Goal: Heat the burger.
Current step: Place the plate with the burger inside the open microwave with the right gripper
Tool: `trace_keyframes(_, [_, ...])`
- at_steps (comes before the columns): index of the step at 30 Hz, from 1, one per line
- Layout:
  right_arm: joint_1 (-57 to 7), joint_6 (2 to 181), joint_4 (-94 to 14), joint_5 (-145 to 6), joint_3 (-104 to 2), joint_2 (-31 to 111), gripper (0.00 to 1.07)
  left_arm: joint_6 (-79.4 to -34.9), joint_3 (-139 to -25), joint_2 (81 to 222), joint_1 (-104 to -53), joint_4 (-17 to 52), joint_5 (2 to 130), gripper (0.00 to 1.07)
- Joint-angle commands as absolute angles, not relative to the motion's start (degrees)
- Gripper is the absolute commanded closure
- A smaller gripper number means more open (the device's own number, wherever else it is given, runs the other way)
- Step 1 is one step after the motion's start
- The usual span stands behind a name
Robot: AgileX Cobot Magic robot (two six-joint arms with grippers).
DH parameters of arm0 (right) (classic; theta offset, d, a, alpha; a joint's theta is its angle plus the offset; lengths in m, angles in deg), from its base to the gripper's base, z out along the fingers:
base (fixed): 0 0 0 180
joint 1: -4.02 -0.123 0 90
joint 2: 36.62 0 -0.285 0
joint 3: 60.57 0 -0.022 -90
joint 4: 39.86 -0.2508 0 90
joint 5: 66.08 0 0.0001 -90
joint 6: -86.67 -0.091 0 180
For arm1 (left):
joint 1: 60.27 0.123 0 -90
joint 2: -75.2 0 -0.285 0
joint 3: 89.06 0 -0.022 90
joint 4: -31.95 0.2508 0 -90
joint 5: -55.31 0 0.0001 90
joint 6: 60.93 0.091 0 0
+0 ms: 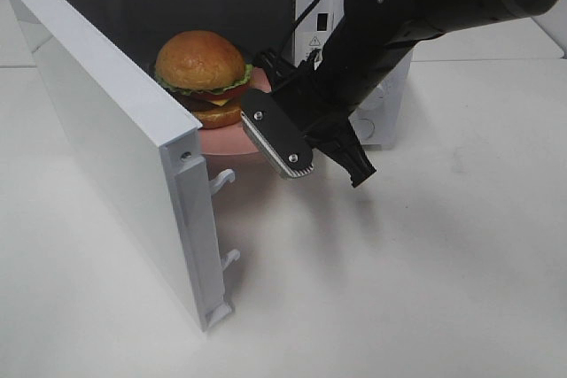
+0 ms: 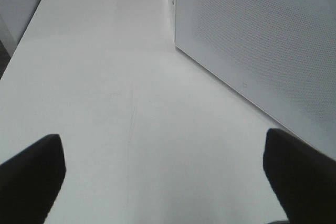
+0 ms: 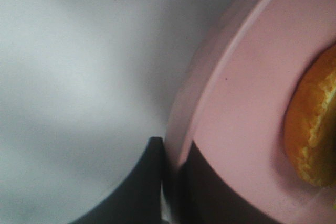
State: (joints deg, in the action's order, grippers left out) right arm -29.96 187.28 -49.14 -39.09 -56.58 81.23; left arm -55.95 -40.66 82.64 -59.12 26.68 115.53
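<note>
The burger [image 1: 202, 77], with golden bun, green lettuce and dark patty, sits on a round pink plate [image 1: 229, 141] at the mouth of the open microwave [image 1: 381, 121]. My right gripper [image 1: 266, 139] reaches in from the right and is shut on the plate's right rim. In the right wrist view the dark fingers [image 3: 149, 182] pinch the pink rim [image 3: 210, 103], and the edge of the bun [image 3: 315, 129] shows beside them. My left gripper [image 2: 161, 140] is open and empty over the bare white table; it does not show in the exterior high view.
The microwave's white door [image 1: 106, 130] stands swung open at the left, reaching toward the table's front. The microwave's perforated side wall [image 2: 262, 40] lies close beside my left gripper. A black cable [image 1: 310, 6] runs over the microwave top.
</note>
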Motion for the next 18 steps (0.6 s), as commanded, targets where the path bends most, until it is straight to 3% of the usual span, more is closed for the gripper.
trace_keyframes(1, [-30.24, 184.82, -48.74, -42.3, -59.39, 81.8, 1.07, -56.23, -40.43, 81.55, -59.07, 26.51, 114.73, 0.12])
trace_keyframes(18, [-30.36, 176.62, -42.95, -42.24, -68.5, 87.64, 1.07, -56.23, -40.43, 81.55, -59.07, 26.51, 114.73, 0.12])
